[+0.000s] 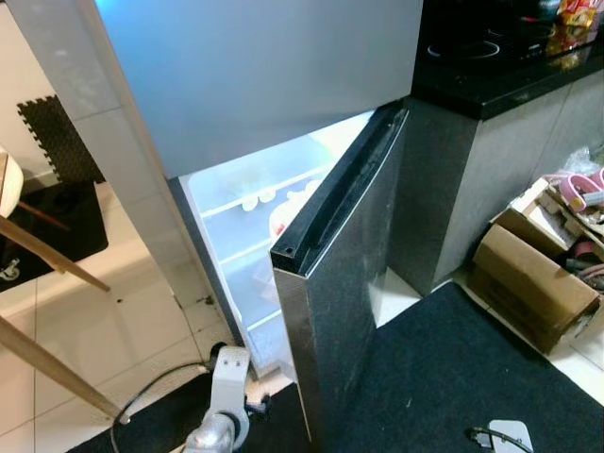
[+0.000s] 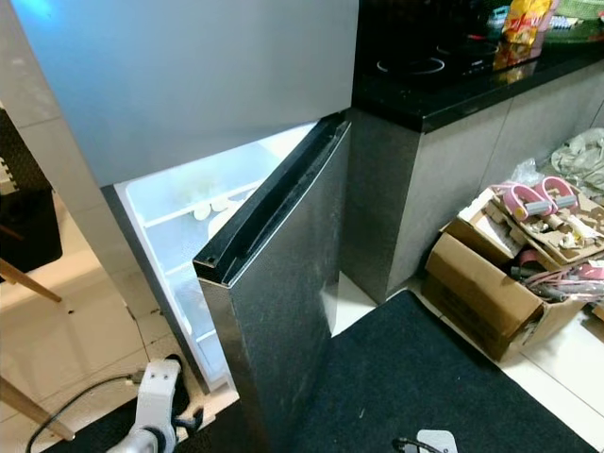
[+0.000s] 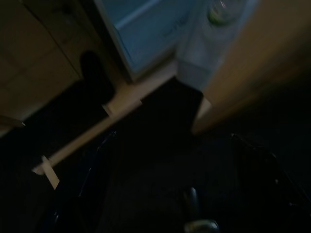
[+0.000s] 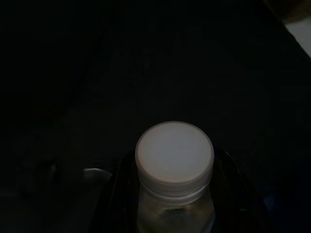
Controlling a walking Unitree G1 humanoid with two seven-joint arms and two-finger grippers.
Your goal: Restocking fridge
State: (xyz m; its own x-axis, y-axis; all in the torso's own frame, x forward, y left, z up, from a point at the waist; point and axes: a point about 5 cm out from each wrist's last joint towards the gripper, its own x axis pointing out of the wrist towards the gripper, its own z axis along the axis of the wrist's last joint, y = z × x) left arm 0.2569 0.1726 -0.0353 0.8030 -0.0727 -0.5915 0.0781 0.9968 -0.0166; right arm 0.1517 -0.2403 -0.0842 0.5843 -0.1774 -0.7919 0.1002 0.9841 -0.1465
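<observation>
Right claw's grip I cannot tell; a white-capped bottle [image 4: 175,170] sits against it, cap toward the wrist camera. Fridge door [image 1: 344,283] stands ajar at twelve o'clock.

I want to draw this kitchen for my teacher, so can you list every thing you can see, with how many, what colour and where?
fridge: one, silver-grey, straight ahead
lower fridge door: one, dark grey, swung open
fridge shelves: a few, white, lit inside, holding pale items too blurred to name
counter: one, black top, right of the fridge
snack packet: one, yellow and red, on the counter
cardboard boxes: two or so, brown, on the floor at right, with pink items on top
mat: one, black, on the floor before the fridge
bottle: one, clear with white cap, at the right end effector
left arm: one, silver, low by the fridge
</observation>
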